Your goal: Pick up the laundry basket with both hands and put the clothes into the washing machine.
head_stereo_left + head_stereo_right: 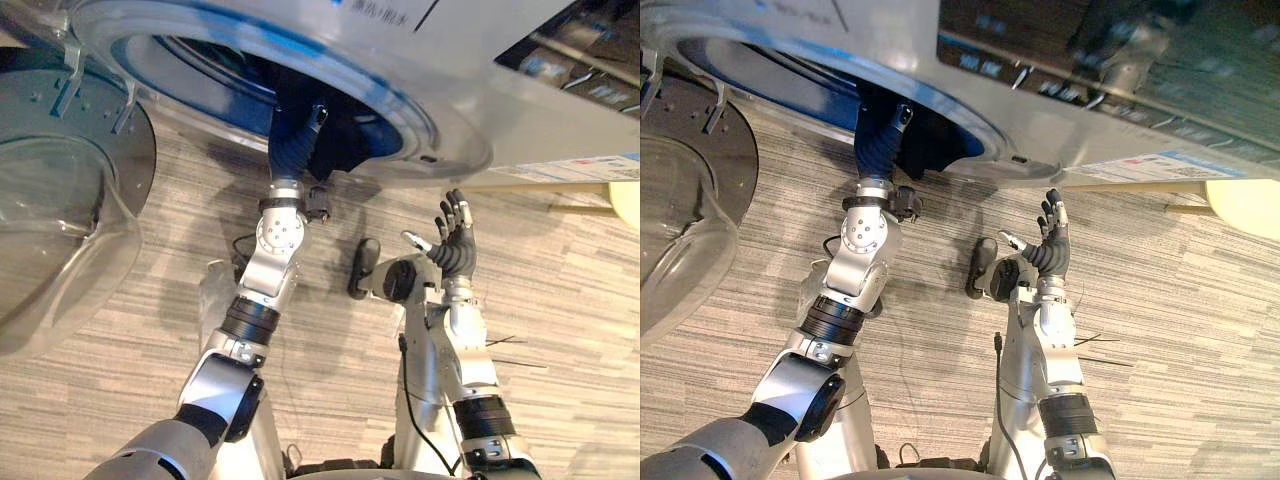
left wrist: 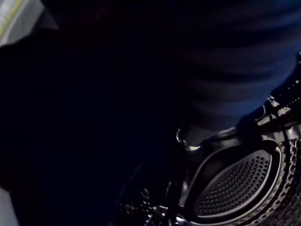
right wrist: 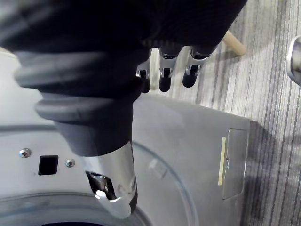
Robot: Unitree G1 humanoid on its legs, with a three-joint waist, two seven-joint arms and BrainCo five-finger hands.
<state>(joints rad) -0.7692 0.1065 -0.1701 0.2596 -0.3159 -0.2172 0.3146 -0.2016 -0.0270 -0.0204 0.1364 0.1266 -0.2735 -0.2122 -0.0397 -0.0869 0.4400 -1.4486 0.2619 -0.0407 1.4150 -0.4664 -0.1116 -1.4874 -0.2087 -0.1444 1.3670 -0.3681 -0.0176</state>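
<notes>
The white washing machine stands in front of me with its round opening uncovered. My left arm reaches into that opening, and my left hand is buried to the wrist cover among dark clothes at the rim. In the left wrist view, dark cloth lies over the perforated steel drum. My right hand hovers above the floor just outside the machine's lower front, open, its fingers straight and holding nothing.
The washer's glass door hangs swung out at the left. A pale rounded object with a wooden leg sits at the right edge. Grey striped carpet covers the floor. A small service flap is low on the machine's front.
</notes>
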